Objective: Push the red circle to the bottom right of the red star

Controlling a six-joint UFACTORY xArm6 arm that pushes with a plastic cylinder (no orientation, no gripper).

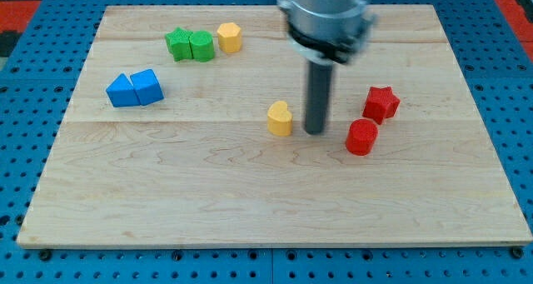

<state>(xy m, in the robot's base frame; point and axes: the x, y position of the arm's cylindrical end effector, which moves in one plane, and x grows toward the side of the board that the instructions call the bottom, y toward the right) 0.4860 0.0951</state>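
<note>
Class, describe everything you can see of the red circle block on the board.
The red circle is a short, solid red cylinder, matte like painted wood, standing upright on its flat end on the wooden board. It sits right of centre, just below-left of the red star, close to it though contact cannot be judged. My tip stands to its left, apart from it.

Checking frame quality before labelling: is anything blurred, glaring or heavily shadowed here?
Camera view: the arm's grey upper housing at the top looks soft and blurred, as does my tip; the red circle and red star are sharp; lighting is even, shadows faint, and the wooden board shows no glare.
</note>
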